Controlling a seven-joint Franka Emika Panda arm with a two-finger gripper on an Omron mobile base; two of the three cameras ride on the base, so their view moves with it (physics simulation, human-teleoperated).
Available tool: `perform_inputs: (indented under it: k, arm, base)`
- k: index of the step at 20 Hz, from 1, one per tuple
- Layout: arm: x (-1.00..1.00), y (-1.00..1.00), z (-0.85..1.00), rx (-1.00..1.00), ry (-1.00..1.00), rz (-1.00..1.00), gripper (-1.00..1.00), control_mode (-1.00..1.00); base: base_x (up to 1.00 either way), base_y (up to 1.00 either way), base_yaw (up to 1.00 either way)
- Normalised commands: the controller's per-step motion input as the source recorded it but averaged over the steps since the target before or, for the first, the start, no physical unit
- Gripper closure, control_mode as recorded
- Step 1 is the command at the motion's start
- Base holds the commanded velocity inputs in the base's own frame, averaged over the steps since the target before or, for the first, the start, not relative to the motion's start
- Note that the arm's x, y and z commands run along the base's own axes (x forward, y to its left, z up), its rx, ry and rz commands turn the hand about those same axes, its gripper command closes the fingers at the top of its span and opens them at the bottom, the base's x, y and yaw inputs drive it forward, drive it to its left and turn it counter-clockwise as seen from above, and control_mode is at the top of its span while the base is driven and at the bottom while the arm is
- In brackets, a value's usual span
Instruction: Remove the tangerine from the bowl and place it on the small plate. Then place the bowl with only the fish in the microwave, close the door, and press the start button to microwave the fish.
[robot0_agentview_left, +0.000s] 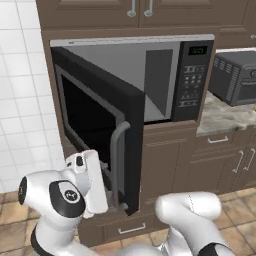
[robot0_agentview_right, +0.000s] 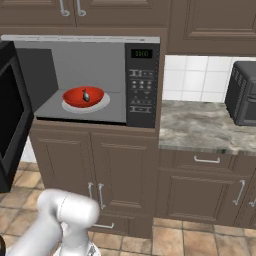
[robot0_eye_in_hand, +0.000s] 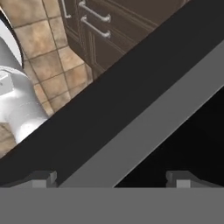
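The bowl (robot0_agentview_right: 83, 97) with the fish (robot0_agentview_right: 86, 94) sits inside the microwave (robot0_agentview_right: 95, 80). The claw (robot0_eye_in_hand: 111, 177), fingers apart and empty, faces the open door (robot0_agentview_left: 100, 125). Risk: an off-centre push could slip past the door edge, leaving it ajar.

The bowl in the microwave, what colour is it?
Bright red bowl, seen best in the right base view.

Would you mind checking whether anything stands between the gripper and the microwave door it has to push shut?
Nothing visible does. In the hand view the gripper sits right up against the open door, its silver frame and dark window directly ahead. The bowl with the fish sits well inside the microwave, clear of the door's swing.
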Motion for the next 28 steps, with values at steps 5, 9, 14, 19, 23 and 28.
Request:
perform_inputs:
  k: [5,9,14,19,23,28]
  arm:
    - [0.57,-1.00,0.32,0.04,0.04,0.00,-1.00,-1.00]
    - [0.81,-0.94,0.32,0.05,0.00,0.01,-1.00,-1.00]
    - [0.97,-0.77,0.22,0.08,0.00,0.06,-1.00,-1.00]
    - [0.97,-0.55,0.21,0.08,0.00,0.11,-1.00,-1.00]
    - [0.97,-0.34,0.16,0.09,0.00,0.13,-1.00,-1.00]
    - [1.00,-0.23,0.20,0.11,0.08,0.11,-1.00,-1.00]
  base:
    - [0.00,0.00,0.00]
    - [0.00,0.00,0.00]
    - [0.00,0.00,0.00]
    - [0.00,0.00,0.00]
    - [0.00,0.00,0.00]
    - [0.00,0.00,0.00]
